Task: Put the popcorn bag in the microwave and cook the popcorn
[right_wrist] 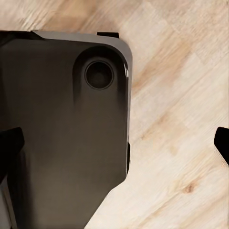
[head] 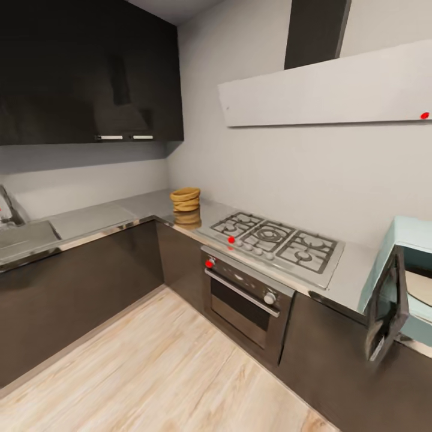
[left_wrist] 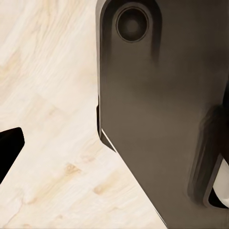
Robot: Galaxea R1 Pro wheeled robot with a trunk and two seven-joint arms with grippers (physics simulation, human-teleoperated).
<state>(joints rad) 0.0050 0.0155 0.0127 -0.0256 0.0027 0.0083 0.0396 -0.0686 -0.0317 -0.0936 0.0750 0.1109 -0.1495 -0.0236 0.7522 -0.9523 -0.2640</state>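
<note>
The popcorn bag (head: 185, 199), a squat tan sack with a thick rolled rim, stands on the pale glossy countertop (head: 96, 219) in the far corner, left of the gas hob. The popcorn is hidden from here. At the right edge sits the pale blue microwave (head: 414, 240), its dark-framed door (head: 387, 306) swung open toward me. My left gripper (left_wrist: 114, 138) and right gripper (right_wrist: 114, 145) hang over the wooden floor beside my dark base, both open with nothing between their fingertips.
A steel gas hob (head: 273, 239) with an oven (head: 246, 294) beneath lies between the bag and the microwave. A sink (head: 21, 237) is at the far left. Dark cabinets line both counter runs, and a white extractor hood (head: 327, 90) hangs above. Wooden floor (head: 150, 372) spreads in front.
</note>
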